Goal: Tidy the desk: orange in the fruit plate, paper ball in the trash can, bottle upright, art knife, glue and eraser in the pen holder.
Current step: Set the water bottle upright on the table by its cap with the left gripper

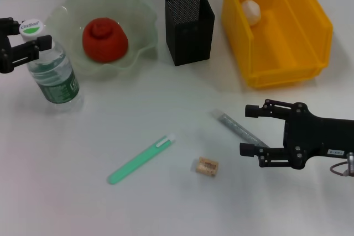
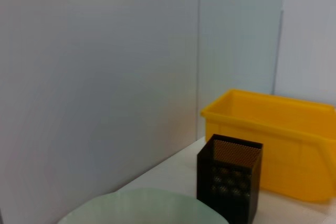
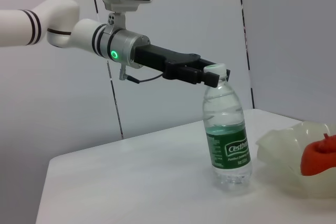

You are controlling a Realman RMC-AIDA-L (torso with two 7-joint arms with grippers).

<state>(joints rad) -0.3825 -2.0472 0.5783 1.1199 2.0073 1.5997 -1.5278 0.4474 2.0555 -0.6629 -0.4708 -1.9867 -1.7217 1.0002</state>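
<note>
Gripping the upright bottle (image 1: pixel 53 73) at its cap, left fingers (image 1: pixel 40 42) closed, right fingers (image 1: pixel 250 148) spread wide, empty

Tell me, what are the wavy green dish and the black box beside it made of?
The fruit plate looks like pale green translucent glass, though it could be plastic: light passes through its glossy, ruffled rim. The pen holder looks like matte black wire mesh, likely metal: fine holes cover its walls.
</note>
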